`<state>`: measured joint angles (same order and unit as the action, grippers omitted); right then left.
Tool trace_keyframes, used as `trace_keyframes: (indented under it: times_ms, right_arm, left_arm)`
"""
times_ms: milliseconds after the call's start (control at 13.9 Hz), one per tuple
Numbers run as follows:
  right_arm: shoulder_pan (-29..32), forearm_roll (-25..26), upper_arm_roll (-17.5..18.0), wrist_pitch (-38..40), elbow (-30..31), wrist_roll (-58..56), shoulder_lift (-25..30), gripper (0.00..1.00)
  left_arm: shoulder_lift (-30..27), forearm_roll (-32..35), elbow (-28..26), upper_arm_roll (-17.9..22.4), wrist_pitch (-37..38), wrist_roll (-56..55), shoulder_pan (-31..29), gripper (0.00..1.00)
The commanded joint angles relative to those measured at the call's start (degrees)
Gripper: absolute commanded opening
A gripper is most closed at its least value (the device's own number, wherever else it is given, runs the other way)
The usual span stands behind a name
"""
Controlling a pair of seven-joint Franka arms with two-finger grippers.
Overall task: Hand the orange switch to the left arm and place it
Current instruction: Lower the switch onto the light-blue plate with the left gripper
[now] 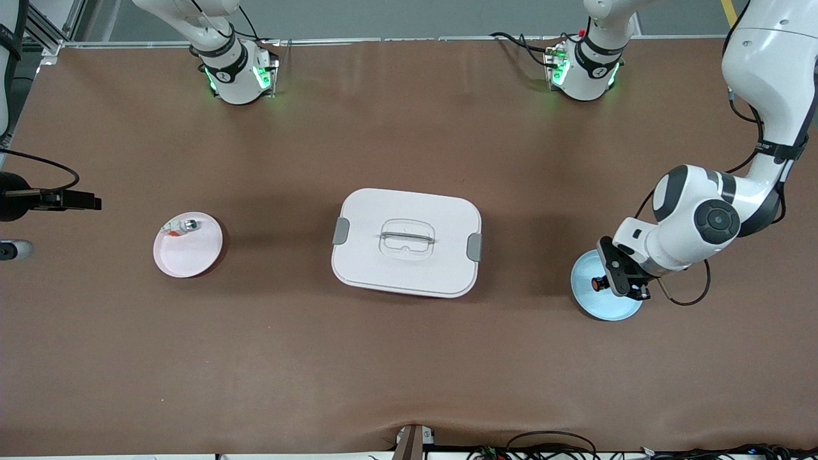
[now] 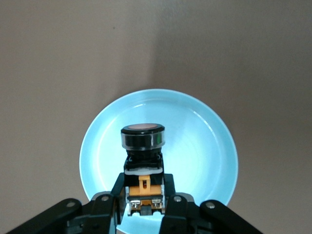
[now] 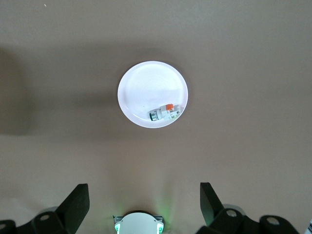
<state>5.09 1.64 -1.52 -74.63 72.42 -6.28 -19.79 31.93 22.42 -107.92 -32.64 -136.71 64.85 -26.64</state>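
The left gripper (image 1: pixel 618 285) is over the light blue plate (image 1: pixel 591 305) at the left arm's end of the table, its fingers (image 2: pixel 171 200) clamped on the orange switch (image 2: pixel 143 163). The white box (image 1: pixel 406 241) sits mid-table, lid latched. The right gripper (image 3: pixel 141 204) hangs spread and empty above the pink plate (image 1: pixel 192 255), which holds a small whitish part (image 1: pixel 181 225).
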Motion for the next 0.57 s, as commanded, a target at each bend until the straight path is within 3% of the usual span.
trace_keyframes:
  times_ms: [0, 503]
  right_arm:
    - [0.45, 2.31, 0.91, -0.25, -1.23, 0.04, 0.36, 1.00]
    - [0.72, 1.26, 1.08, 0.01, -1.94, 0.83, 0.80, 1.00]
  left_arm:
    - [1.29, 1.14, -0.36, -0.67, -1.81, 3.09, -0.96, 0.00]
    - [4.28, 9.75, -2.03, -0.67, -5.85, 3.18, -3.42, 0.00]
